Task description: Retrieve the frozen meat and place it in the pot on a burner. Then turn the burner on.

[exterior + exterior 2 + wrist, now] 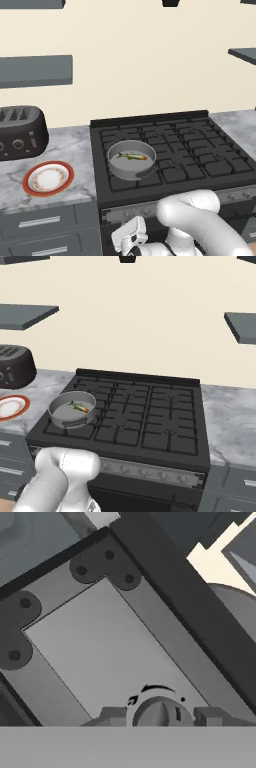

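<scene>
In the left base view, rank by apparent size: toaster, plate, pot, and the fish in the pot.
1. Toaster, though the left edge of the view cuts it off.
2. Plate and pot look about equal; I won't rank them.
3. Fish, clearly smallest, lying inside the pot.

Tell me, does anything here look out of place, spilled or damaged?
Nothing stands out. The fish lies inside the pot, which sits level on the front left burner. The plate rests flat on the counter beside the toaster. The gripper is at a stove knob.
</scene>
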Available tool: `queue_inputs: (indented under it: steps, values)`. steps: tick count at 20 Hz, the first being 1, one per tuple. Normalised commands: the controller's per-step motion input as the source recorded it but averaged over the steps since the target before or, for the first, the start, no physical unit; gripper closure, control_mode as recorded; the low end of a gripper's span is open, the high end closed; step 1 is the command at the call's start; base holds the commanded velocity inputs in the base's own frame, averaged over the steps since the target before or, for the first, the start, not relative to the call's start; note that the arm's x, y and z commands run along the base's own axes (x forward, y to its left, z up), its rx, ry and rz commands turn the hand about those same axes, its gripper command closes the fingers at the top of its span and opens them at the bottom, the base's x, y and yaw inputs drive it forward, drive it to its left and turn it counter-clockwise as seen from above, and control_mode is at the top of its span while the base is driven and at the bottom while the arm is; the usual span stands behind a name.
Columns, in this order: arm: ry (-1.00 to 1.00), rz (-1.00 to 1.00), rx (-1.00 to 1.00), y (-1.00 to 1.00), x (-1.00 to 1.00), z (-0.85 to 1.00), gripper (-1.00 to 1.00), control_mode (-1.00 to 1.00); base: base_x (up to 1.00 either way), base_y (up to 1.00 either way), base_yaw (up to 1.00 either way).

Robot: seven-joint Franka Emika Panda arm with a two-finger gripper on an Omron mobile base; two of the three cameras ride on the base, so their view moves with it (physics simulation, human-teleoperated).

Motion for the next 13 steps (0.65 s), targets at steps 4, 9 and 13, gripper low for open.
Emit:
queue_inputs:
  steps: [4, 9, 13]
  values:
    - [0.08, 0.54, -0.78, 0.35, 0.0, -0.1, 1.0, -1.0, 0.0, 0.0, 0.0]
    - [0.14, 0.31, -0.42, 0.25, 0.02, -0.05, 1.0, -1.0, 0.0, 0.0, 0.0]
    - [0.07, 0.0, -0.03, 0.0, 0.0, 0.01, 1.0, -1.0, 0.0, 0.0, 0.0]
